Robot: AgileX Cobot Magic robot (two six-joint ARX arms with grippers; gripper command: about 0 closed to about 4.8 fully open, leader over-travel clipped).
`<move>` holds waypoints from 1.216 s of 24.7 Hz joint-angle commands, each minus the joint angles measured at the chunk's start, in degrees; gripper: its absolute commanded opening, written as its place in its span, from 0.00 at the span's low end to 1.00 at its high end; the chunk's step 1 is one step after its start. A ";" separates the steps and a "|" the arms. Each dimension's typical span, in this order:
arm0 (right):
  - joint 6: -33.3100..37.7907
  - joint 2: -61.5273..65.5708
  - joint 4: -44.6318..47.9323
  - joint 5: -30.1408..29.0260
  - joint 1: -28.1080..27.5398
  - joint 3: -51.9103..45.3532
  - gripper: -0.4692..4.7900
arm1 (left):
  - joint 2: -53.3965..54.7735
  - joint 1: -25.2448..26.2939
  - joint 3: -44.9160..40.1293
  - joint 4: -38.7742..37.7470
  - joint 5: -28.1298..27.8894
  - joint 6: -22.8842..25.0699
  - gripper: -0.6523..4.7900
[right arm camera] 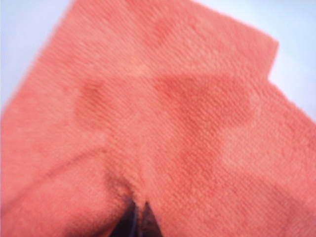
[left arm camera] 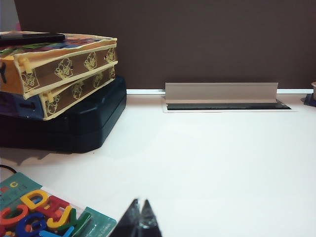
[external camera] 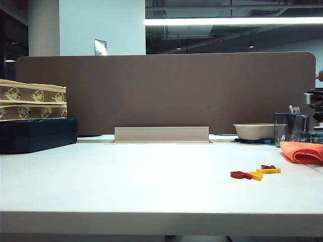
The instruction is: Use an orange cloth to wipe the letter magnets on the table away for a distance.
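Step in hand, as I judge it: bringing the orange cloth [external camera: 303, 152] in toward the letter magnets [external camera: 255, 173] for the wipe; the sweep itself looks not yet begun, since the magnets lie apart from the cloth with bare white table [external camera: 151, 186] between them.

To do it well: keep the cloth low and flat to the table, so its leading edge catches the thin letters rather than riding over them; come in from the far right side and push across, carrying all the letters together; pressure light, so the fuzzy pile drags instead of bunching; the red and yellow pieces are spread in a short row, so the cloth's broad side should meet them, not a corner.

Right gripper [right arm camera: 139, 221]: jaws drawn nearly together, pinching a fold of the orange cloth; the wrist view is almost all orange pile, tips just showing at the fold; in the exterior view the cloth sits at the right edge of the table, the arm mostly out of frame.

Left gripper [left arm camera: 139, 217]: tips closed together, holding nothing, hovering over bare table well to the left; just beside it a teal tray of coloured letters [left arm camera: 44, 215]; a stack of patterned boxes [left arm camera: 59, 69] on a dark case [left arm camera: 74, 128] beyond.
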 commanded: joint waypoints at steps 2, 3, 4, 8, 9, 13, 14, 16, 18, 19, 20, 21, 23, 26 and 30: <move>3.74 -1.79 4.94 -4.70 0.24 0.31 0.11 | 0.02 -0.02 0.28 0.72 0.20 0.28 0.11; 4.61 -2.27 5.70 -6.19 0.42 0.31 0.11 | 0.02 0.00 0.28 0.72 0.20 0.28 0.11; 5.03 -3.04 6.25 -7.69 0.85 0.35 0.11 | 0.02 0.00 0.28 0.74 0.20 0.28 0.11; 6.36 -7.30 5.07 -9.40 3.72 0.35 0.11 | 0.02 0.00 0.28 0.72 0.20 0.28 0.11; 6.36 -8.37 4.96 -10.19 4.57 0.35 0.11 | 0.02 0.00 0.28 0.72 0.20 0.28 0.11; 6.32 -12.09 5.22 -10.67 8.37 0.35 0.11 | 0.02 0.00 0.28 0.72 0.20 0.26 0.11; 6.32 -13.27 5.27 -10.69 9.66 0.35 0.10 | 0.02 0.00 0.28 0.72 0.22 0.26 0.11; 6.29 -15.12 5.31 -10.69 11.76 0.35 0.11 | 0.02 -0.02 0.28 0.72 0.24 0.26 0.11; 6.08 -17.05 5.35 -10.69 14.16 0.35 0.11 | 0.02 -0.02 0.28 0.72 0.24 0.26 0.11; 5.46 -17.84 5.38 -10.69 15.21 0.35 0.11 | 0.02 -0.02 0.28 0.72 0.26 0.24 0.11; 4.15 -18.75 5.40 -10.67 16.41 0.35 0.10 | 0.02 -0.02 0.28 0.72 0.26 0.26 0.11; 2.10 -19.93 5.60 -10.64 18.18 0.37 0.10 | 0.02 -0.02 0.28 0.72 0.44 0.22 0.11; 1.99 -20.72 6.32 -10.67 19.93 0.44 0.10 | 0.02 -0.02 0.28 0.72 0.48 0.02 0.11; 2.03 -20.94 5.53 -10.95 22.67 1.29 0.10 | 0.02 -0.02 0.28 0.72 0.61 0.02 0.11; 2.08 -21.03 0.70 -13.22 27.58 1.42 0.10 | 0.02 -0.02 0.28 0.72 0.61 0.02 0.11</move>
